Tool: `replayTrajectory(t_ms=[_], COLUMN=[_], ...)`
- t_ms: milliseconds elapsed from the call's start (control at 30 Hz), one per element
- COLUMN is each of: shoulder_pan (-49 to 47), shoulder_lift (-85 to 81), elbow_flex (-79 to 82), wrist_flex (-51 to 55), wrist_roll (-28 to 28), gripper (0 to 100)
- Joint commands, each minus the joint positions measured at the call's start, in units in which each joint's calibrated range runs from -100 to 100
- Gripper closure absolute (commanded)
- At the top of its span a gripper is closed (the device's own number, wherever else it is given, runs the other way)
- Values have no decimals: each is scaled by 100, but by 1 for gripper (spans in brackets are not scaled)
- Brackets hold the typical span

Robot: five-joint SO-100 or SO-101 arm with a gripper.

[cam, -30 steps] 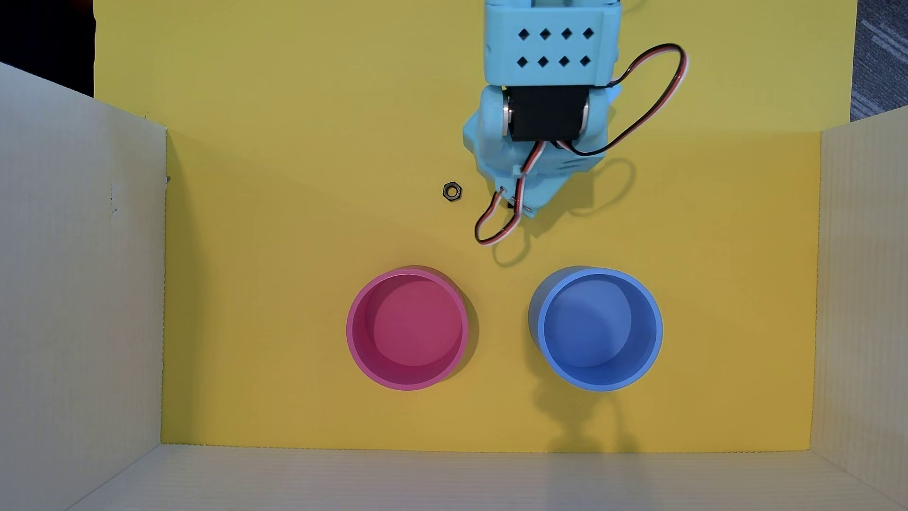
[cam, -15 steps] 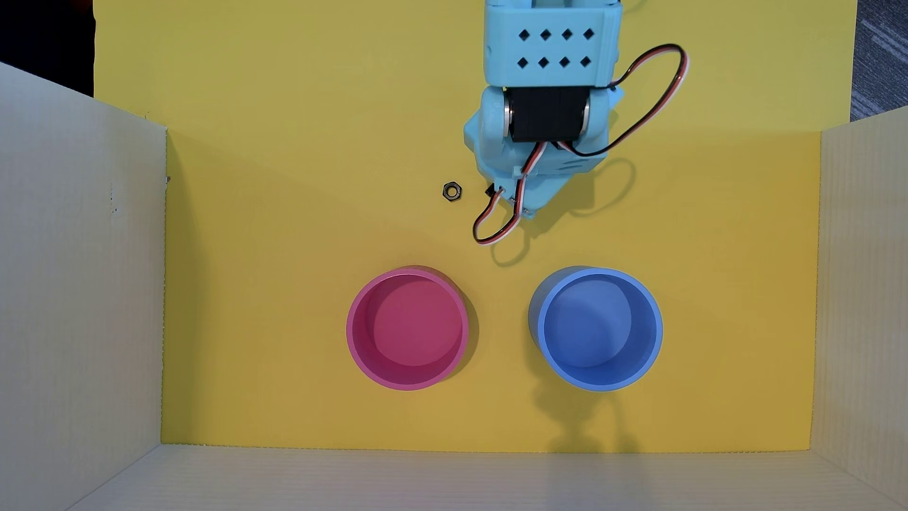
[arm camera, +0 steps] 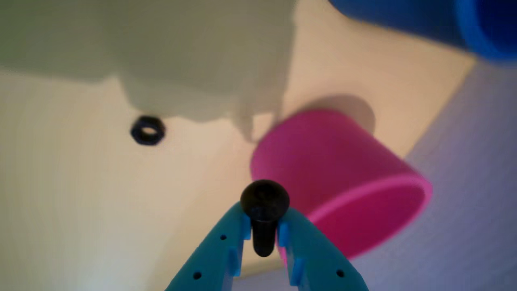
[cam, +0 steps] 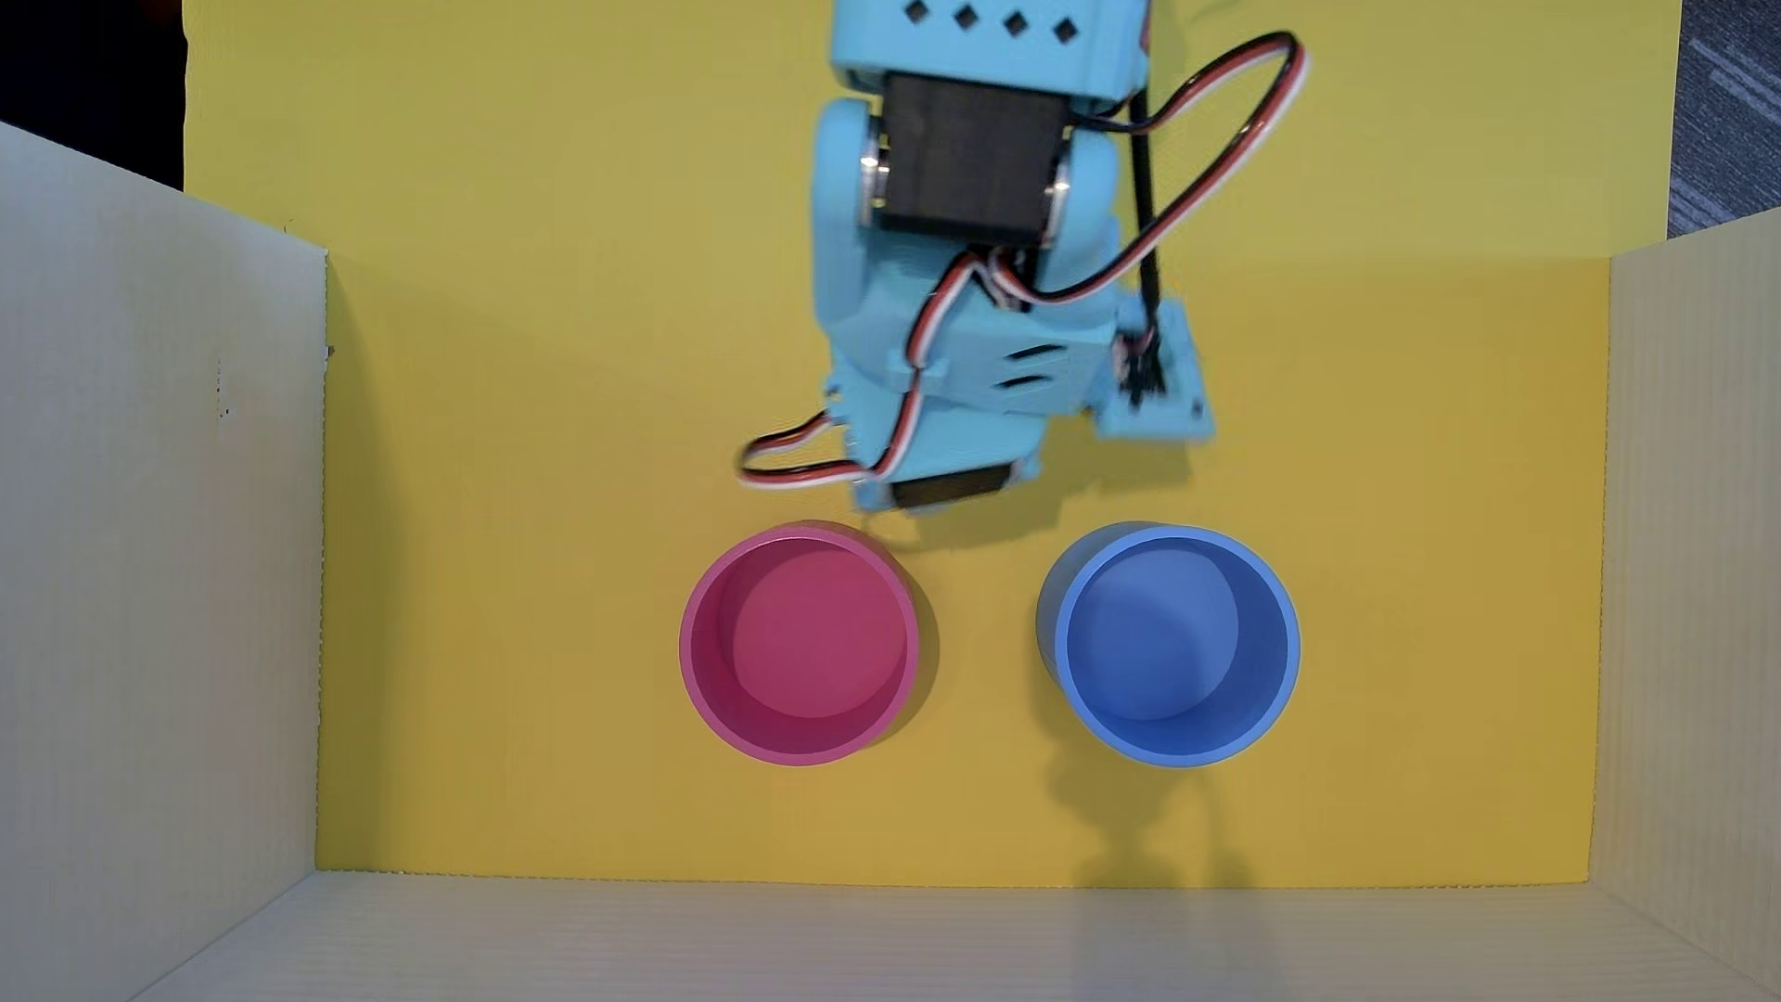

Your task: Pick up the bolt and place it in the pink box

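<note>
In the wrist view my gripper [arm camera: 263, 228] is shut on the bolt [arm camera: 264, 201], a small black one held shaft-down between the teal fingers [arm camera: 218, 250] with its rounded head above them. The pink box [arm camera: 335, 161], a round pink tub, lies just beyond and to the right of the bolt. In the overhead view the teal wrist housing [cam: 944, 385] hangs over the yellow floor just above the pink box [cam: 689, 646], near its upper right rim. It hides the fingertips and the bolt there.
A dark hexagonal nut [arm camera: 148, 130] lies on the yellow floor, hidden under the arm in the overhead view. A blue round tub [cam: 1063, 646] stands right of the pink one. Pale cardboard walls [cam: 154, 540] enclose the floor on the left, right and bottom.
The arm swung left and down the overhead view toward the pink box, now covering the nut. The wrist sits larger in the view than before.
</note>
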Motion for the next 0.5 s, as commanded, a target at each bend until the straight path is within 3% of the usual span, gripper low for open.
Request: replayTrajectory(t_ms=[0,467], shoulder_pan=[102,316], shoulder_lift=[-232,651], elbow_flex=[-549,-1996], wrist_flex=[-119,-359], wrist_roll=[-269,-603], gripper=[99,99])
